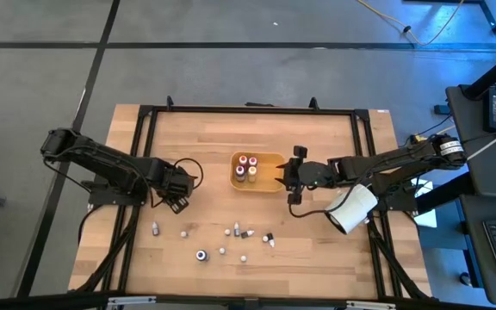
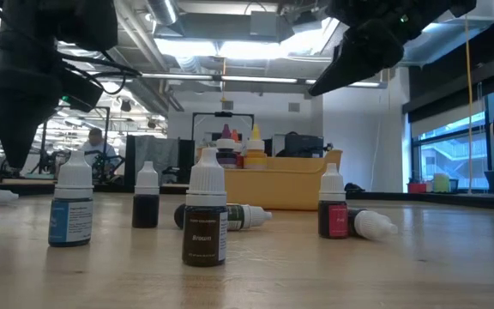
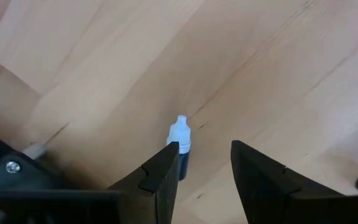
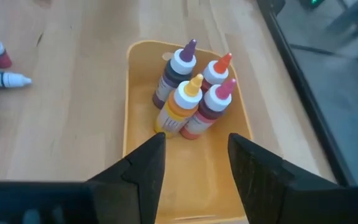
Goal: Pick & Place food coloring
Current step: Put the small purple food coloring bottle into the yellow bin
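So the orange tray (image 1: pixel 269 176) sits near the middle of the bench (image 1: pixel 196 138), and everything else lines up off it. Four bigger bottles (image 4: pixel 191 93) with pointed caps stand bunched together inside the tray, at the end away from the right arm.

The right tool (image 4: pixel 191 158) hangs over the tray's empty end, fingers spread with nothing between them, pointing at that cluster. The big white cylinder (image 1: pixel 351 207) is up on the right arm, off the bench.

The food coloring (image 1: pixel 231 237) is scattered on the bench on the near side of the tray, well apart from it, strung in a loose row. Some stand upright, some have tipped over. From the low view you can read "Brown" on one upright bottle (image 2: pixel 205 210), with a blue-labelled one (image 2: pixel 72 206) beside it and two lying flat behind.

The left tool (image 3: pixel 204 165) is off to the tray's left, above the bench, fingers also spread and holding nothing. One little white-capped bottle (image 3: pixel 179 140) stands upright on the wood right by one finger, not between them; can't tell if it's touching.
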Robot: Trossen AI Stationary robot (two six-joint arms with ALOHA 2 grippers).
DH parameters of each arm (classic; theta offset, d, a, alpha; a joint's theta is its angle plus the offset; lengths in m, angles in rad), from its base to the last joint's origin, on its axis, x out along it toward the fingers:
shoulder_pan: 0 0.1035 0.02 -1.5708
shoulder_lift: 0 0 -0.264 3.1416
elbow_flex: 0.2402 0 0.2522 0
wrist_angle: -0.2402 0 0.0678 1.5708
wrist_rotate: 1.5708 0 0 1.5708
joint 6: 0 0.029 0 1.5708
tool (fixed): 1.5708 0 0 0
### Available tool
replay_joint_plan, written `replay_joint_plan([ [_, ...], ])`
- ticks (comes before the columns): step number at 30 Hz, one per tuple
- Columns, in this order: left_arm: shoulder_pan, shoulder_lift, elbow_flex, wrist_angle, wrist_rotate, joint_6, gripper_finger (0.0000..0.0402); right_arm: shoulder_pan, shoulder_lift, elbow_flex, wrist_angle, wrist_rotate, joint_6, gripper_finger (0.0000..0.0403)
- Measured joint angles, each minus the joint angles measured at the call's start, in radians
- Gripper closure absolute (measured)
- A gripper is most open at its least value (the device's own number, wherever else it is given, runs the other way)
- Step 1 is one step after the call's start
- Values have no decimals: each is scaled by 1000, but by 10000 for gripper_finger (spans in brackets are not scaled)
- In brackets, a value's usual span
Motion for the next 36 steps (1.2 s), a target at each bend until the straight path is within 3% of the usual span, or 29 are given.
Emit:
replay_joint_plan([
  [9, 0, 29, 0, -1, -45, 22, 260, 0, 0, 0, 15, 0, 20, 226],
  [19, 0, 181, 0, -2, -4, -10, 260, 0, 0, 0, 16, -5, 46, 226],
  [36, -11, 316, 4, 33, 7, -31, 265, 4, 0, 0, 13, -206, 119, 226],
])
